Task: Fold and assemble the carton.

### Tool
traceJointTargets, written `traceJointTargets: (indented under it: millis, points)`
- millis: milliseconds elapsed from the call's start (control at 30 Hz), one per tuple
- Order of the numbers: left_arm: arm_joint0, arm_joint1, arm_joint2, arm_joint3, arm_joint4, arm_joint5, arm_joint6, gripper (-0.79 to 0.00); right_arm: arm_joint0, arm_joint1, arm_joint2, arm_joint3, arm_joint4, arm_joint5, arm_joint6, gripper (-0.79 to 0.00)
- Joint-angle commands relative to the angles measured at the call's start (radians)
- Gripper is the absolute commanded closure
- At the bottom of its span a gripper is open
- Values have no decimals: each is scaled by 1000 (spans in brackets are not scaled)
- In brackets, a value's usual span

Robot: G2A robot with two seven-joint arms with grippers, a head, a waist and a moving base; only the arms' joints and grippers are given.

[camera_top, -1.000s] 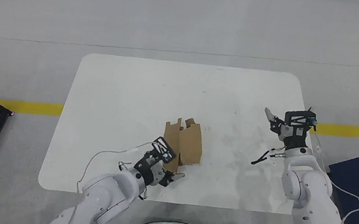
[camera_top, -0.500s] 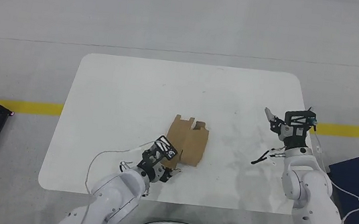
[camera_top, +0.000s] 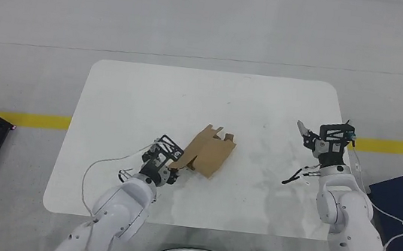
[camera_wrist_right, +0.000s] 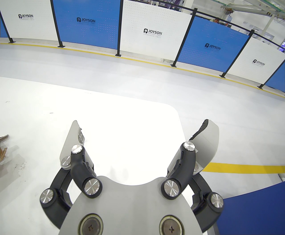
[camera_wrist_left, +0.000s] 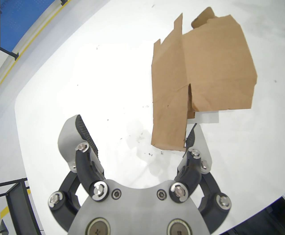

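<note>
Lettered fence panels point(camera_wrist_right: 153, 44) | white table point(camera_top: 151, 104) | carton point(camera_wrist_left: 200, 73) unassembled (creased) | left gripper point(camera_wrist_left: 137, 121) wide, empty | right gripper point(camera_wrist_right: 141, 122) same

left arm point(camera_top: 117, 210): extended forward from the left shoulder, with the forearm angled inward toward the robot's midline, as seen from above.
left gripper point(camera_wrist_left: 136, 124): carried at the forearm's far end point(camera_top: 161, 161) and pointed forward and down; the jaws are spread wide.
left fingers point(camera_wrist_left: 83, 131): ribbed black pads are turned inward toward each other.
right arm point(camera_top: 347, 215): bent at the elbow and set out at the robot's right side, with the forearm directed forward.
right gripper point(camera_wrist_right: 141, 124): raised at the wrist point(camera_top: 327, 135), with the jaws spread wide apart.
</note>
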Motion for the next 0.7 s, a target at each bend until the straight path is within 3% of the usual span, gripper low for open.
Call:
traceJointTargets:
  millis: [0,200,333,367,467,533,567,667]
  points:
    - [12,1,1,-11,-23,-24,20,-785,0,0,0,0,0,0,0,-785]
    - [50,3,19,-40,-50,-73,63,-785,0,0,0,0,0,0,0,-785]
    - [26,-2,33,-2,-30,-67,58,-785,0,0,0,0,0,0,0,-785]
    - [16,-3,37,10,-26,-65,57,-742,0,0,0,0,0,0,0,-785]
    - [-15,-8,49,40,-8,-61,48,-465,0,0,0,0,0,0,0,-785]
    - [-33,-11,59,54,8,-60,31,-428,0,0,0,0,0,0,0,-785]
    - [-42,-12,65,63,17,-63,18,-372,0,0,0,0,0,0,0,-785]
    - [-69,-17,78,86,44,-66,-10,-336,0,0,0,0,0,0,0,-785]
